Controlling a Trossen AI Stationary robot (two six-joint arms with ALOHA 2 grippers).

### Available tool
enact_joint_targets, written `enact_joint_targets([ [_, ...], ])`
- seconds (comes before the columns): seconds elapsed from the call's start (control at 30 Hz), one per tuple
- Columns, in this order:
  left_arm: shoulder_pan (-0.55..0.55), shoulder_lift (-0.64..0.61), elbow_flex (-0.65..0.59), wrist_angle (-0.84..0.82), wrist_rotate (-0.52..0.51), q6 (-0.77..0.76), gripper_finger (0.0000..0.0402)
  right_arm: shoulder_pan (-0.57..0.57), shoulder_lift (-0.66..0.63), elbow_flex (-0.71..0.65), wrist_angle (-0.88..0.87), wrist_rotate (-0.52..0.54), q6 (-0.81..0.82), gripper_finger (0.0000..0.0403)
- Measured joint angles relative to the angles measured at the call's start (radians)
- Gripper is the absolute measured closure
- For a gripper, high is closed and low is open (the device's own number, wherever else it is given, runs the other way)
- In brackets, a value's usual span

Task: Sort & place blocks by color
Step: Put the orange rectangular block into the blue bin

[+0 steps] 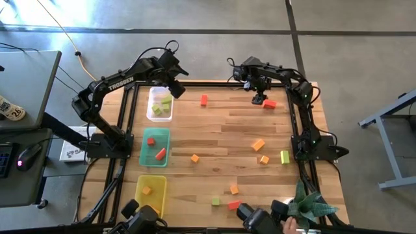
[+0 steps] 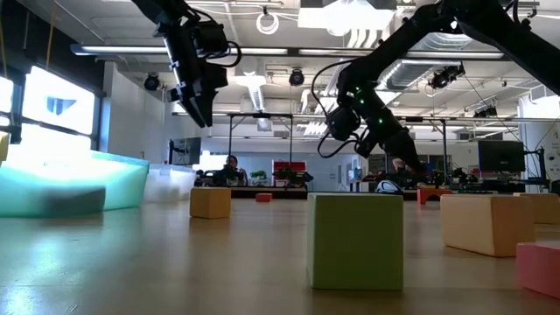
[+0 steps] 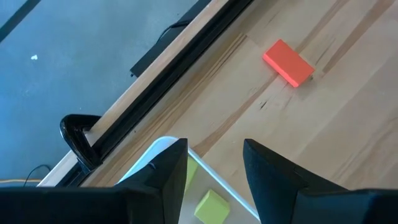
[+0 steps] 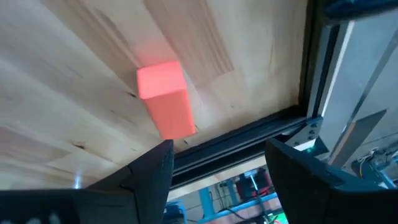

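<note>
Blocks (image 1: 259, 145) lie scattered over the wooden surface (image 1: 221, 130), with some already in the clear tray (image 1: 160, 104), green tray (image 1: 155, 146) and yellow tray (image 1: 151, 192) along the left side. The left gripper (image 1: 176, 88) hovers at the clear tray's far edge, fingers apart and empty. The right gripper (image 1: 259, 99) hangs beside a red block (image 1: 269, 104) at the far right, fingers wide apart

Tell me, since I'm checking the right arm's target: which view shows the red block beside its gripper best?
The right wrist view: the red rectangular block is plain to see there, unobstructed. High view shows it small beside the right gripper; the low view barely shows it; the left wrist misses it.
</note>
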Motion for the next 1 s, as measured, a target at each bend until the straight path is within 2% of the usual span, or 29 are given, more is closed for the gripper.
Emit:
enact_joint_targets([
  [0.17,0.000,0.000,0.000,0.012,0.000,0.000,0.0259,0.045,0.000,0.000,0.001,-0.009,0.010,0.0164],
  [0.33,0.000,0.000,0.000,0.012,0.000,0.000,0.0259,0.077,0.000,0.000,0.066,-0.141,0.013,0.0164],
  [0.43,0.000,0.000,0.000,0.012,0.000,0.000,0.0259,0.078,0.003,0.000,0.136,-0.164,0.033,0.0164],
  [0.67,0.000,0.000,0.000,0.012,0.000,0.000,0.0259,0.065,0.008,-0.106,0.182,-0.163,0.038,0.0164],
  [0.83,0.000,0.000,0.000,0.012,0.000,0.000,0.0259,0.066,0.008,-0.201,0.192,-0.077,0.034,0.0164],
  [1.0,0.000,0.000,0.000,0.013,0.000,0.000,0.0259,0.062,0.008,-0.247,0.206,-0.040,0.043,0.0164],
])
